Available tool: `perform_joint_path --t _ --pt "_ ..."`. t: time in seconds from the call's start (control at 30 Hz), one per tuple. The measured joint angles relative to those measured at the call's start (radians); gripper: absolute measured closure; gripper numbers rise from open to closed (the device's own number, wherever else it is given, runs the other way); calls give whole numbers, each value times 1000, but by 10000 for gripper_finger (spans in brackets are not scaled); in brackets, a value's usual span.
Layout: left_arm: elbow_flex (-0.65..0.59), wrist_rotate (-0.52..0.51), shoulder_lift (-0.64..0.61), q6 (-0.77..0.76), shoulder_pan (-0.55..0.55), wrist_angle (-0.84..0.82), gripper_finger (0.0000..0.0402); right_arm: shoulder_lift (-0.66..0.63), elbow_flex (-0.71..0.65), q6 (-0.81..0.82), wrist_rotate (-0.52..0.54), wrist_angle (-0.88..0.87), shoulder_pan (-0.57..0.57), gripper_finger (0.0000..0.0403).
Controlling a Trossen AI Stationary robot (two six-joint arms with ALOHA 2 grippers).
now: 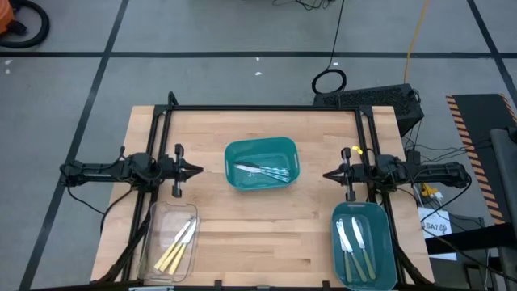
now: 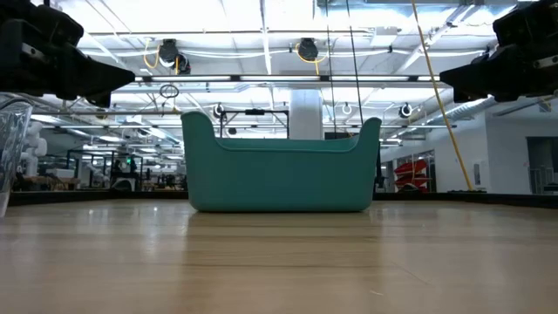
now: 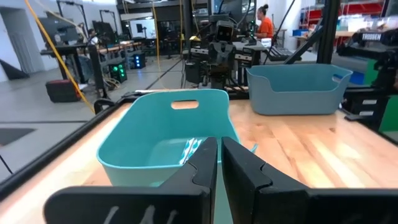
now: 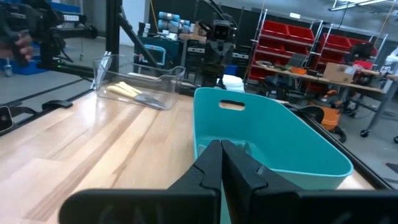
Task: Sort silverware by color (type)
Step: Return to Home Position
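Note:
The silverware is in three bins. Pieces with teal-and-white handles [image 1: 262, 170] lie in the teal middle bin [image 1: 234, 153], also seen in the left wrist view as the silverware [image 3: 189, 149]. Yellow-handled pieces [image 1: 178, 245] lie in the clear bin [image 1: 153, 217] at the table's near left. Green-handled pieces [image 1: 355, 242] lie in the blue-green bin [image 1: 384, 218] at the near right. My left gripper [image 1: 199, 170] hovers left of the middle bin, shut and empty. My right gripper [image 1: 325, 175] hovers right of it, shut and empty.
The wooden table [image 1: 266, 242] has bare room between the near bins. A black frame [image 1: 266, 107] runs along its far edge. Cables and a box [image 1: 371, 99] lie on the floor beyond. A person in orange [image 3: 263, 22] stands far off in the room.

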Motion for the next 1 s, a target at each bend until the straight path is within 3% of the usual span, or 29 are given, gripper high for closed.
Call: perform_joint_path --t 0.27,0.5,1.0 --pt "0 1 0 -10 0 -1 371 1 0 -2 0 6 0 403" --pt "-1 33 0 110 -5 -2 371 1 0 -4 0 74 0 403" --pt "-1 28 0 102 10 -1 371 1 0 -4 0 88 0 403"
